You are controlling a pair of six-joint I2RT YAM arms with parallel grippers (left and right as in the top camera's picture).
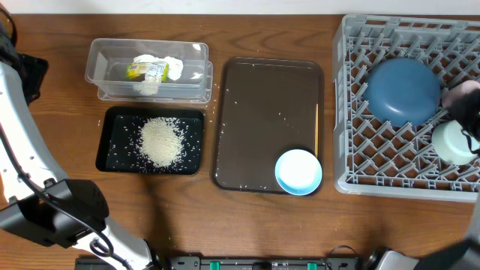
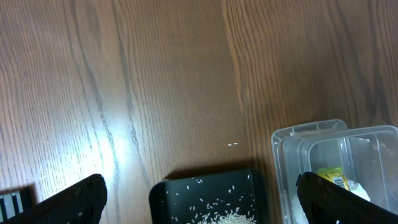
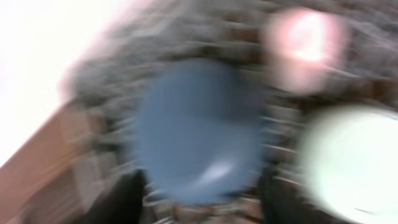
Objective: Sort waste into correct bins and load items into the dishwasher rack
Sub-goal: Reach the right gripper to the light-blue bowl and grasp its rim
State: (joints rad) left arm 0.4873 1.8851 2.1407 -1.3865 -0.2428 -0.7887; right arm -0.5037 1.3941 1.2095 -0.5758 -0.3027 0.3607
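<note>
Wooden table (image 1: 262, 30), right hand (image 3: 199, 204) over rack (image 1: 352, 154)

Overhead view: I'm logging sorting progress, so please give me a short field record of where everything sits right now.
clear tub: holds the crumpled tissue and the yellow-green wrapper
black tray: holds the rice heap, loose grains scattered around it
brown serving tray: light blue bowl in its lower right corner; a few stray grains
dishwasher rack: dark blue bowl, mint-green bowl, pink cup at the picture's edge
left gripper: open, empty
</note>
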